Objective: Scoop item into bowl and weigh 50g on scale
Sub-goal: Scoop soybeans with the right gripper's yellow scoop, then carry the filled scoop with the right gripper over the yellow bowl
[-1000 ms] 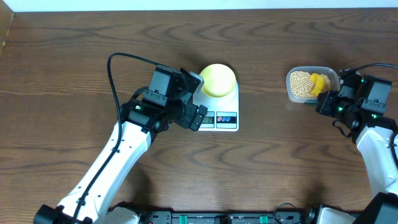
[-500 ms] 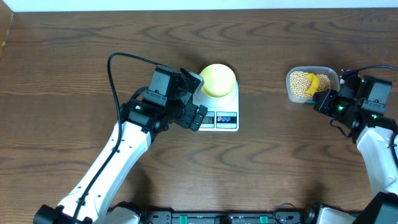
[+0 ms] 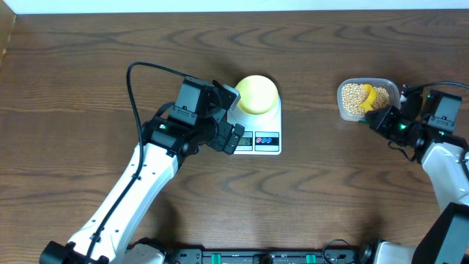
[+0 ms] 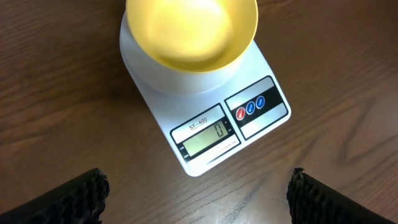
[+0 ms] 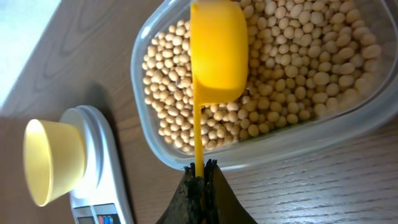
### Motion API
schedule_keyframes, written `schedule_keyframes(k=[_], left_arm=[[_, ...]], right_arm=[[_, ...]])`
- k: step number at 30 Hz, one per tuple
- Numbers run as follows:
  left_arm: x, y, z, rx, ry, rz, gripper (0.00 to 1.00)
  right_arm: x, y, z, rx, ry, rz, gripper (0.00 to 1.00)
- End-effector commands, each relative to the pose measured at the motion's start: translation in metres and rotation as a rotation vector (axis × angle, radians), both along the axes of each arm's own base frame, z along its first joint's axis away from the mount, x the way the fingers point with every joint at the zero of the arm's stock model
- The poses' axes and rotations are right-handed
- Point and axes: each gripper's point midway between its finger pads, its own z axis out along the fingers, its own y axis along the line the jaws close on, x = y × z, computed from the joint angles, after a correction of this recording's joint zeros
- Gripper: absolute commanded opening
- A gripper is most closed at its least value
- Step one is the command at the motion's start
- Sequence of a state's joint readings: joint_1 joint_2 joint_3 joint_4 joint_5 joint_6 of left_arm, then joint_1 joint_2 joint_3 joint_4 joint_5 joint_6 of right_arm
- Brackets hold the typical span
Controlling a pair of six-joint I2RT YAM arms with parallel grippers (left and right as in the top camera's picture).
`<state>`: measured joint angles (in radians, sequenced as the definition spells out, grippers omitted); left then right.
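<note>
The pale yellow bowl (image 4: 193, 31) stands empty on the white scale (image 4: 249, 106), whose display reads 0. My left gripper (image 4: 199, 199) hovers open just left of the scale, nothing between its fingers (image 4: 74, 196). From overhead, that left gripper (image 3: 233, 116) is at the scale's (image 3: 270, 139) left side beside the bowl (image 3: 256, 94). My right gripper (image 5: 200, 171) is shut on the thin handle of a bright yellow scoop (image 5: 217, 50). The scoop's head lies over the beans (image 5: 292, 68); I cannot tell whether any are in it.
The beans fill a clear plastic tub (image 5: 348, 127) at the right of the table, seen overhead as the tub (image 3: 343, 106). The table's far edge runs along the top of the overhead view. Bare wood lies between scale and tub.
The right gripper and scoop shifted slightly left over the tub. The left arm, bowl and scale have not moved.
</note>
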<state>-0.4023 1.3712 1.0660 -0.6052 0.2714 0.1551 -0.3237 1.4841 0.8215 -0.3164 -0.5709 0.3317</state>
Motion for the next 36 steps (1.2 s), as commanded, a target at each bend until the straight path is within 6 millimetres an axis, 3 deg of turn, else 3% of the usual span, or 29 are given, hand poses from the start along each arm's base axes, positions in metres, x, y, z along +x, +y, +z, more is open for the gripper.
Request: schedule_keyframes(k=[1,13,26,36], left_arm=[[-0.001,0.001,-0.004,0.014,0.006,-0.004,0.94],[-0.001,0.001,-0.004,0.014,0.006,-0.004,0.94],[-0.001,0.001,-0.004,0.014,0.006,-0.004,0.94],[-0.001,0.001,-0.004,0.014,0.006,-0.004,0.94]], right_arm=[[-0.004,0.008,0.001,0.103,0.005,0.007,0.01],[-0.006,-0.002,0.01,0.202,-0.005,-0.038,0.01],[-0.011,-0.011,0.035,0.395,-0.068,-0.039,0.01],[-0.018,-0.028,0.045,0.504,-0.078,-0.099,0.01]])
